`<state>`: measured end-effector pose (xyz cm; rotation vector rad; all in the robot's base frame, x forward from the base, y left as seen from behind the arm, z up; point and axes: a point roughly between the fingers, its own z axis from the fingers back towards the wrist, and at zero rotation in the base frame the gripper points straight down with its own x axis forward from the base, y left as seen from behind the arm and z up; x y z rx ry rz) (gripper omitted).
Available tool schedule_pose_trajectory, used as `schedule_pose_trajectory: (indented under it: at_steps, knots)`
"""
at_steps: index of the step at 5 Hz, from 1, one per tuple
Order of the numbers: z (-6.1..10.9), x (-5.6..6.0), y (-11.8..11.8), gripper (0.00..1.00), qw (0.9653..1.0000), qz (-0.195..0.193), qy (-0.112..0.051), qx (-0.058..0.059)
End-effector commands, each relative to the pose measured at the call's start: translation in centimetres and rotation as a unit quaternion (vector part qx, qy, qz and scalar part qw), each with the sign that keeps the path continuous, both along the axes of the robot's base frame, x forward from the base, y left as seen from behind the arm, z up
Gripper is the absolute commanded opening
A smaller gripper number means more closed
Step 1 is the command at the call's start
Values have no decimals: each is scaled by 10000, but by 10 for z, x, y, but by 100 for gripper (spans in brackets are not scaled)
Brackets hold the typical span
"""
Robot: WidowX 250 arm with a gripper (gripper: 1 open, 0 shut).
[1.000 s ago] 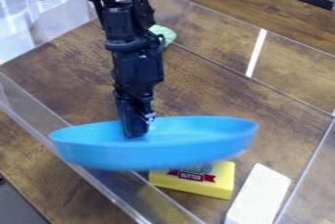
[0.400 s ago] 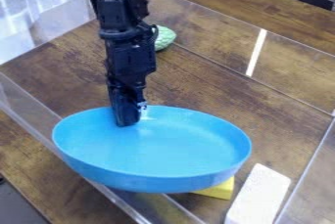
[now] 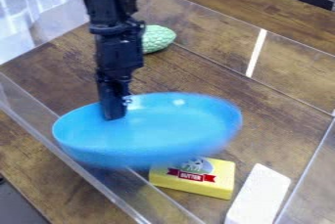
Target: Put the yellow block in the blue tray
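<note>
White speckled block (image 3: 264, 195) at the very front edge, well off to the right of the jaws and nearer the camera. Just left of it, flat on the wooden table (image 3: 268, 106) — the yellow block (image 3: 194, 176), red band and round label facing up, lying below and to the right of the jaws, outside the blue tray (image 3: 170, 130), partly tucked under the tray's near rim. Tray itself blurred and tilted, near edge lifted off the tabletop above the block, far-left rim caught at the jaws. Gripper (image 3: 114, 108) pointed steeply down over that left rim, jaws clenched tight with the fingertips at the edge of the tray; whether the rim was truly pinched between them could not be told through the blur, though the tray seemed to hang from that spot. Nothing seen inside the tray apart from the fingertips. Black arm rose straight up from the jaws toward the top of the view. Behind the jaws and a little to the right, well apart from the tray — a green bumpy lump (image 3: 157, 38) on the table. Clear plastic wall along the left and front, nearer than the jaws.
</note>
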<state>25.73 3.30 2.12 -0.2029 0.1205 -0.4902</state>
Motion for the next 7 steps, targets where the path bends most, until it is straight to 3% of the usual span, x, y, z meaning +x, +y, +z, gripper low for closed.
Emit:
schedule_pose_trajectory:
  at_steps: [1, 3, 5, 7]
  knots:
    - [5, 4, 26, 0, 9997, 46, -205, 107]
    - [1, -2, 53, 0, 9997, -60, -172, 188]
    - [0, 13, 63, 0, 9988, -430, -175, 167]
    - [12, -2, 56, 0, 9974, -680, -177, 172]
